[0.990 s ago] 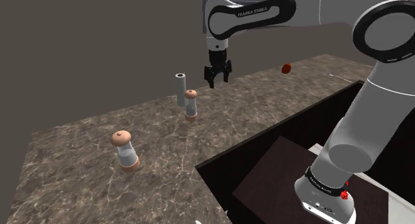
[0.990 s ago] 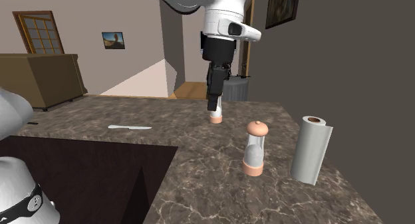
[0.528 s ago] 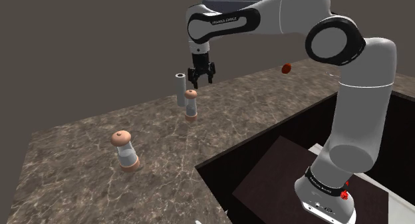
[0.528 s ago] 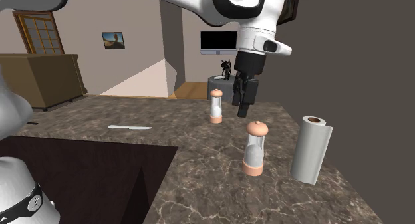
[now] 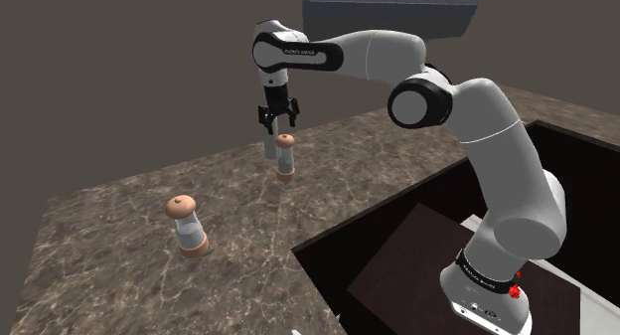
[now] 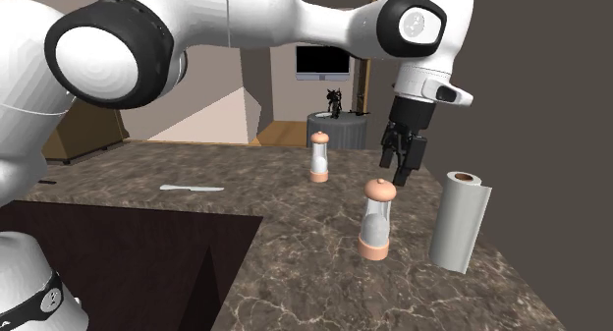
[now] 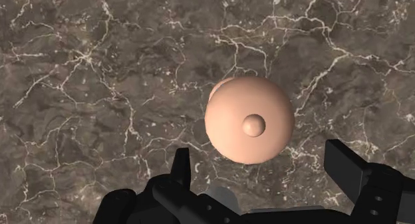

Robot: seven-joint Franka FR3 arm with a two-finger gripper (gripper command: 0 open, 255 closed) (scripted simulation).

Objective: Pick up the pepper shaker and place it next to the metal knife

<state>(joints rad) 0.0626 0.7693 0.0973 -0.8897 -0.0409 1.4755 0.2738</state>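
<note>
Open gripper (image 6: 401, 174) poised straight above the pepper shaker (image 6: 377, 218) on the counter.

Seen from the wrist, the two black fingers (image 7: 346, 166) stand spread apart, and the shaker's round cap sits between them, touching neither. Half a second ago the hand hung to the right of both shakers in the shoulder view; it has now slid left to this one. In the second exterior view the pepper shaker stands upright, with the paper towel roll (image 6: 459, 221) at its three o'clock and the pale knife (image 6: 192, 188) well apart at about ten o'clock. The cap is a smooth peach dome with a small knob, and the base matches it. The waisted middle looks like clear glass, though I can't be sure. The counter (image 6: 295, 250) is dark brown stone with fine white veins.
</note>
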